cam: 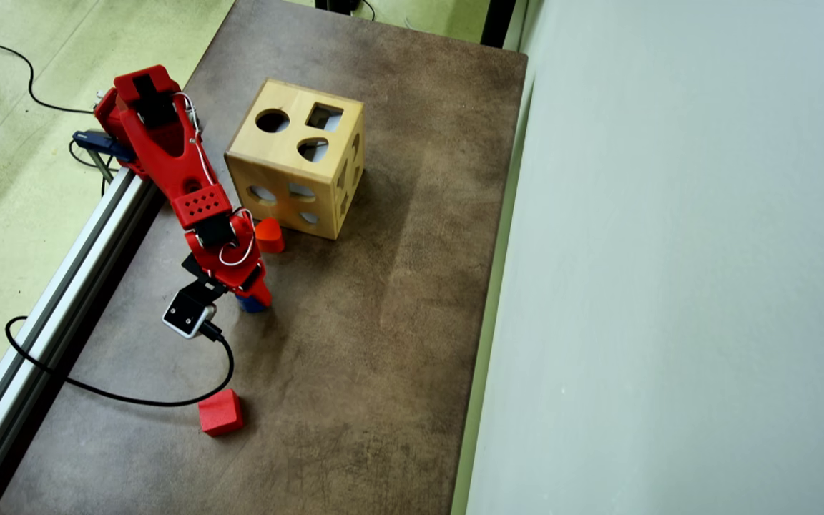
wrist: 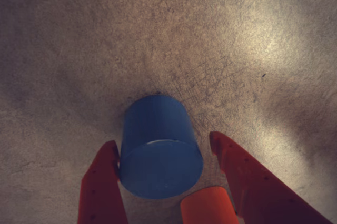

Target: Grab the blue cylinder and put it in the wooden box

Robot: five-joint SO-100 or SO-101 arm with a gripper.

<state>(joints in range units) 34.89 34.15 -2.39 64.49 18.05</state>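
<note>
The blue cylinder (wrist: 160, 153) stands upright on the brown table, its flat round top facing the wrist camera. My red gripper (wrist: 162, 139) is open around it. The left finger (wrist: 102, 182) touches the cylinder's side, and a strip of table shows between the cylinder and the right finger (wrist: 247, 176). In the overhead view only a blue sliver of the cylinder (cam: 249, 306) shows under the gripper (cam: 254, 299). The wooden box (cam: 294, 157), with shaped holes in its faces, stands further up the table, apart from the gripper.
An orange-red rounded block (cam: 270, 234) lies beside the box's near face. A red cube (cam: 220, 413) sits lower on the table beside a black cable (cam: 126, 397). An orange rounded piece (wrist: 206, 205) shows between the fingers. A metal rail (cam: 61, 300) borders the table's left edge.
</note>
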